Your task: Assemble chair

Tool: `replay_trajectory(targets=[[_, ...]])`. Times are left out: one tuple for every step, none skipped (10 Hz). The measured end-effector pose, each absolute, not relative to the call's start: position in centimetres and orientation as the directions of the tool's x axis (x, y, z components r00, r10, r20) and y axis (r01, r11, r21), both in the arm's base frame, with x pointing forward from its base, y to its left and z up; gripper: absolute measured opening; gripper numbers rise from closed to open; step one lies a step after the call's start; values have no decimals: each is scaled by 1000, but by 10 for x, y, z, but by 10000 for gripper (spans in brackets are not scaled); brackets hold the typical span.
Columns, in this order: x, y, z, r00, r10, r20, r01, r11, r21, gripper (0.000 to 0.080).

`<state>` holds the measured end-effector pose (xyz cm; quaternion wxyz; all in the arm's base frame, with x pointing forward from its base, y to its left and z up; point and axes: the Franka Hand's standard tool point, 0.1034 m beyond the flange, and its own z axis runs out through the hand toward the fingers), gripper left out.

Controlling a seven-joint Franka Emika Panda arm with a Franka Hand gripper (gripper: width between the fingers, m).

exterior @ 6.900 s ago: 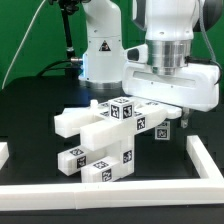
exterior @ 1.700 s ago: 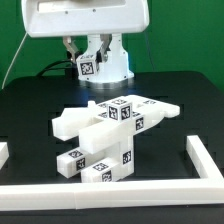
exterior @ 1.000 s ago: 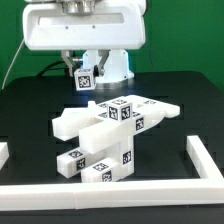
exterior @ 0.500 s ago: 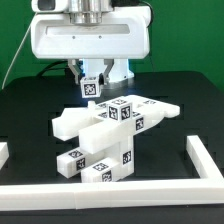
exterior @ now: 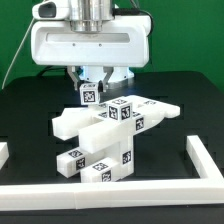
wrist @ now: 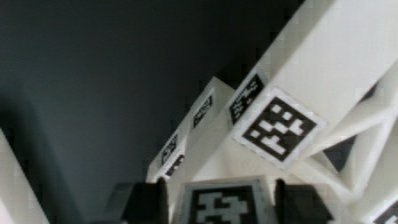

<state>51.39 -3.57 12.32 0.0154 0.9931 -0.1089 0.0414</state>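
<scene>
One small matte white tagged plastic block (exterior: 89, 93) sits clenched between the fingers of your white two-finger hand (exterior: 89, 84), held clear of the black desk (exterior: 30, 110). Directly below and just forward of the hand you have the partly joined matte white plastic chair assembly (exterior: 105, 140), resting on the desk, with tags showing on several faces. In the wrist view, the held block (wrist: 221, 205) hangs close above the assembly's tagged bars (wrist: 267, 120).
</scene>
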Motion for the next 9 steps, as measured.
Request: replay_trajectory(targets=[[514, -35, 120, 974, -212, 86, -215, -976, 26, 284], [513, -34, 117, 974, -209, 83, -212, -977, 29, 284], [515, -34, 117, 974, -208, 90, -212, -977, 29, 284], [515, -34, 117, 974, -207, 92, -210, -977, 30, 284], [515, -35, 117, 976, -198, 92, -201, -979, 31, 284], [515, -35, 117, 976, -197, 92, -201, -979, 31, 284], [515, -35, 117, 976, -197, 91, -201, -979, 32, 389], [515, -35, 117, 976, -197, 91, -201, -979, 32, 529], [515, -35, 117, 976, -197, 91, -201, -979, 32, 618]])
